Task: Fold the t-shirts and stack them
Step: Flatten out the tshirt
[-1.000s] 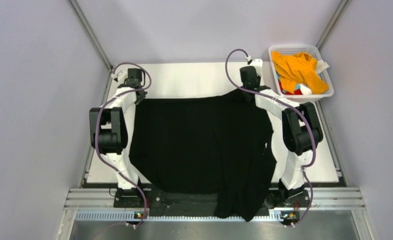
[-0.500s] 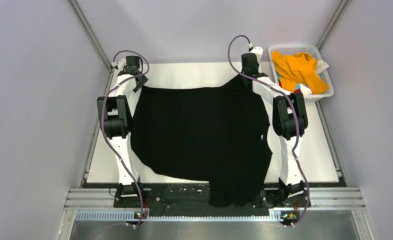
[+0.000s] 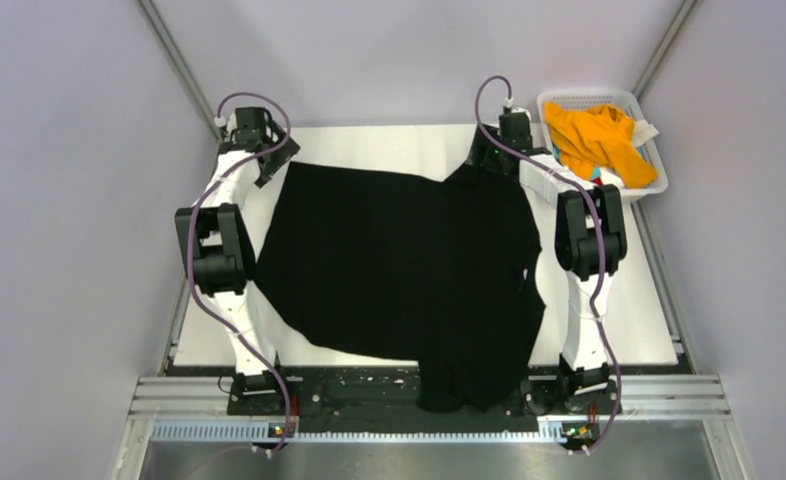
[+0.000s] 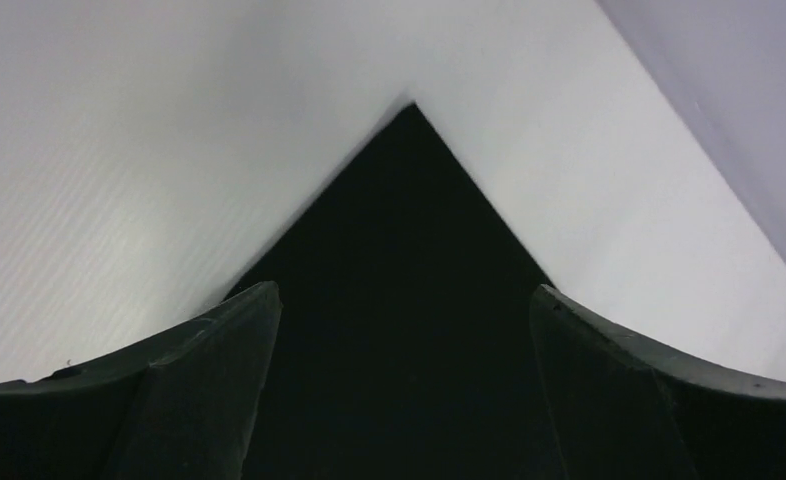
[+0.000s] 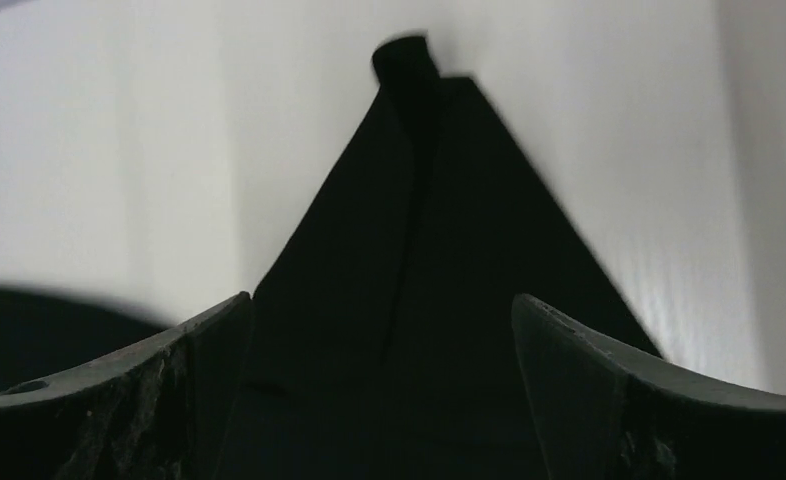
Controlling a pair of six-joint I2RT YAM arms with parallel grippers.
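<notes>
A large black t-shirt (image 3: 399, 260) lies spread flat over the white table (image 3: 389, 145), and its near right part droops over the front edge. My left gripper (image 3: 272, 166) stands open over the shirt's far left corner (image 4: 409, 230), which lies flat on the table between the jaws. At the far right corner (image 5: 419, 220), my right gripper (image 3: 482, 157) is open too, with a small fold of cloth at the tip. Neither gripper (image 4: 404, 292) (image 5: 381, 300) pinches the cloth. An orange-yellow t-shirt (image 3: 591, 135) is bunched in the basket, with bits of red, blue and white fabric under it.
A white mesh basket (image 3: 584, 95) sits at the table's far right corner, just right of the right arm. Grey walls close in on both sides. Metal rails (image 3: 369, 395) run along the near edge by the arm bases.
Both grippers went from shut to open and let go of the black shirt's far corners. Both arms reached farther back, drawing the shirt away from the front edge.
</notes>
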